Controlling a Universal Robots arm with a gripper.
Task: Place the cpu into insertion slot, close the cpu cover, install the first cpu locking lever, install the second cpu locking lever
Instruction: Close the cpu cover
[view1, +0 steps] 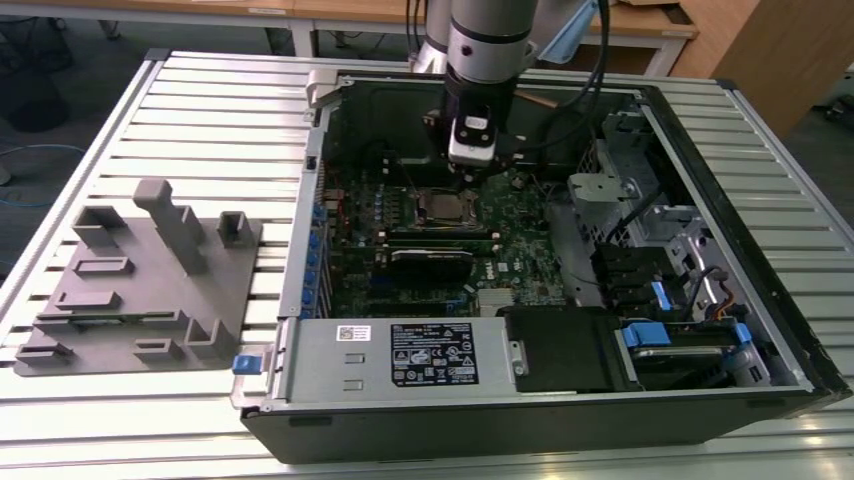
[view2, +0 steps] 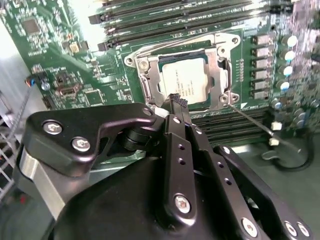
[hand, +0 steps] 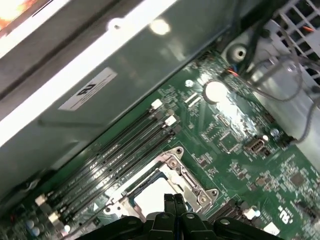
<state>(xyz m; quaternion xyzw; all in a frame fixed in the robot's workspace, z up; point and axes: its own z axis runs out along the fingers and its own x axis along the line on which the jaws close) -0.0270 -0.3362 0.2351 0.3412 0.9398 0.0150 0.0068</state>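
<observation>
Cpu (view2: 182, 82) seated flat in insertion slot (view2: 142, 63), silvery top up. It is square with no clear long axis, edges parallel to slot rim. Cpu cover (view2: 216, 70) down around it, framing top. Thin wire locking lever (view2: 252, 120) angles out from slot corner. Tool (view2: 176, 99) over slot's edge, fingertips pressed together, gripping nothing. Motherboard (view1: 521, 250) in open computer case (view1: 534, 425) on slatted worktop (view1: 200, 110).

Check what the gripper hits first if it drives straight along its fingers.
Likely the near edge of the cpu cover, lying over the cpu; the shut gripper points at that rim in the second wrist view. Gap above it is unclear.
</observation>
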